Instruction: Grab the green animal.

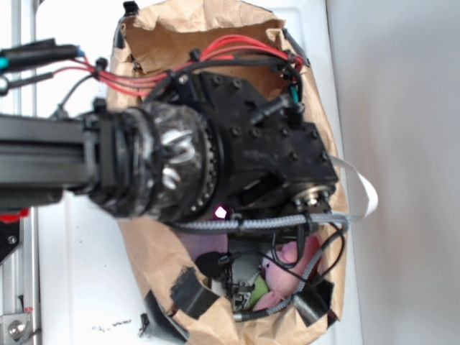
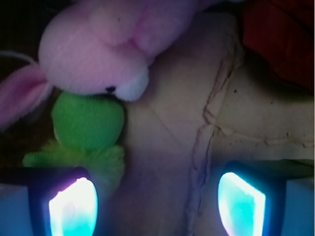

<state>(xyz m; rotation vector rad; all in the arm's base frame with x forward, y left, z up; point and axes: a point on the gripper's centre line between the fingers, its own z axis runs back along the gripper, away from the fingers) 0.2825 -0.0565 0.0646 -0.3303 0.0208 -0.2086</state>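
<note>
The green animal is a lime-green plush lying on the brown paper floor of the bag, pressed under the chin of a pink plush rabbit. In the exterior view a sliver of the green animal shows beside the pink plush, under the arm. My gripper is open, its glowing fingers wide apart with only bare paper between them. The left finger is just below the green animal's fringe; whether they touch I cannot tell.
A red cloth thing lies at the top right of the wrist view. The brown paper bag walls in the toys on all sides. Cables and the arm's black wrist fill the bag's mouth.
</note>
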